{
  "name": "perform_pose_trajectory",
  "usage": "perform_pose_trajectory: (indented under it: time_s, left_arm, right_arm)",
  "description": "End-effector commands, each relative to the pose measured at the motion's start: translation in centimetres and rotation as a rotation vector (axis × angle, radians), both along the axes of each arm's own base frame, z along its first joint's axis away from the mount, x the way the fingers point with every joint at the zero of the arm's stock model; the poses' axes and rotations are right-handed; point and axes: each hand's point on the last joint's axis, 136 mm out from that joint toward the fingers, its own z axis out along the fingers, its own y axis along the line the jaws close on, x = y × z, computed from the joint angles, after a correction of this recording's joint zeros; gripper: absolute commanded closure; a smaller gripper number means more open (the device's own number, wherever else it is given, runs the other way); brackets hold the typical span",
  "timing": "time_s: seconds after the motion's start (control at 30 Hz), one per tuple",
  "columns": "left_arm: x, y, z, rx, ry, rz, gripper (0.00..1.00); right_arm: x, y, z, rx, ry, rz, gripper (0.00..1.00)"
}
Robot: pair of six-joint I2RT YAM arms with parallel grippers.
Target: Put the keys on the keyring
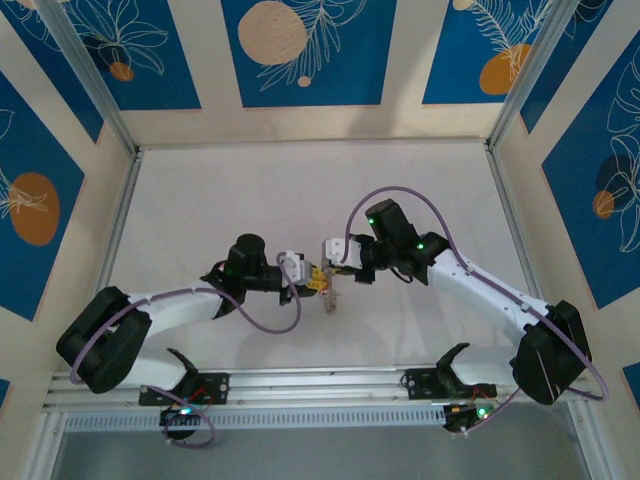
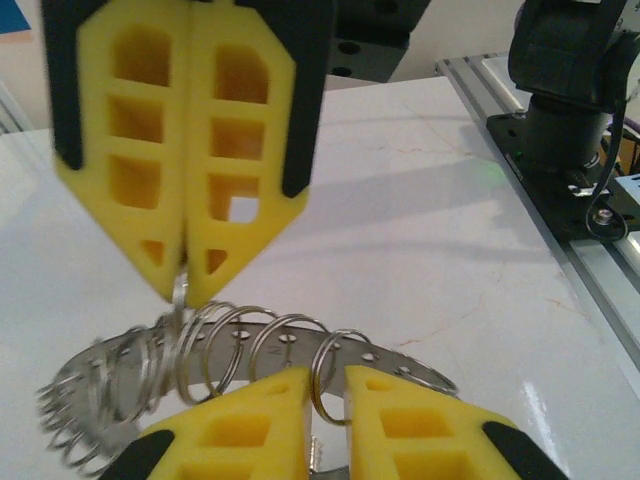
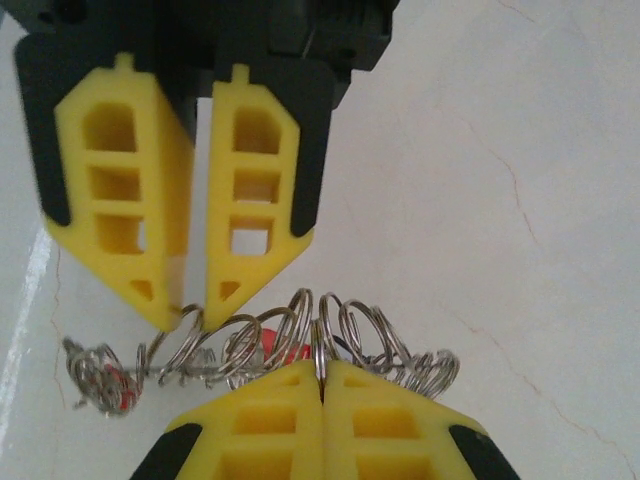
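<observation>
The keyring [image 2: 400,362] is a grey metal band with small holes, and several wire split rings are threaded along it. It hangs between the two grippers above the white table [image 1: 300,190]. My right gripper [image 3: 322,365] is shut on one split ring. My left gripper [image 2: 327,372] stands slightly open, with another split ring in the narrow gap between its yellow fingers. Red heads of the keys [image 3: 283,345] show behind the rings, one more at the far left [image 3: 120,398]. From above, the left gripper [image 1: 313,276] and right gripper [image 1: 333,268] meet tip to tip, the keyring [image 1: 330,298] dangling below.
An aluminium rail [image 1: 320,380] with both arm bases runs along the near edge. Walls with blue panels [image 1: 300,50] enclose the table on three sides. The right arm's base [image 2: 570,110] stands at the upper right of the left wrist view.
</observation>
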Motion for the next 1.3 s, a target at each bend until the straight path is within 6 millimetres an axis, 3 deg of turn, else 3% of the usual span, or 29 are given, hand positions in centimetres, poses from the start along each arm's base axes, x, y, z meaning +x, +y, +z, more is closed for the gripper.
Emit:
perform_pose_trajectory:
  time_s: [0.0, 0.17, 0.23, 0.43, 0.6, 0.7, 0.93, 1.27]
  left_arm:
    - [-2.1, -0.6, -0.2, 0.012, 0.009, -0.076, 0.83]
    - [-5.1, -0.8, -0.3, 0.013, 0.03, -0.146, 0.8]
    - [-5.5, -0.4, -0.5, 0.016, 0.044, -0.129, 0.79]
    - [-2.5, 1.2, -0.9, 0.039, -0.01, 0.088, 0.71]
    - [1.8, 1.5, 0.2, 0.012, 0.0, 0.265, 0.67]
    - [3.2, 1.1, 0.8, -0.012, 0.003, 0.283, 0.65]
    - [4.0, 0.7, 1.4, -0.037, 0.004, 0.26, 0.57]
    - [2.0, -0.2, 2.9, -0.087, 0.007, 0.11, 0.55]
  right_arm:
    - [0.1, 0.4, 1.0, 0.057, -0.004, -0.001, 1.0]
    - [0.6, 0.4, 1.2, 0.064, -0.009, -0.016, 1.0]
    - [0.6, 0.4, 1.2, 0.066, -0.008, -0.019, 1.0]
    - [0.5, 0.5, 1.1, 0.074, -0.004, -0.008, 1.0]
    - [0.3, 0.8, 1.2, 0.085, -0.002, 0.003, 1.0]
    - [0.2, 1.0, 1.1, 0.084, 0.001, 0.008, 1.0]
    - [0.0, 1.1, 1.1, 0.079, 0.001, 0.018, 1.0]
    - [0.4, 1.5, 0.8, 0.063, 0.004, 0.006, 1.0]
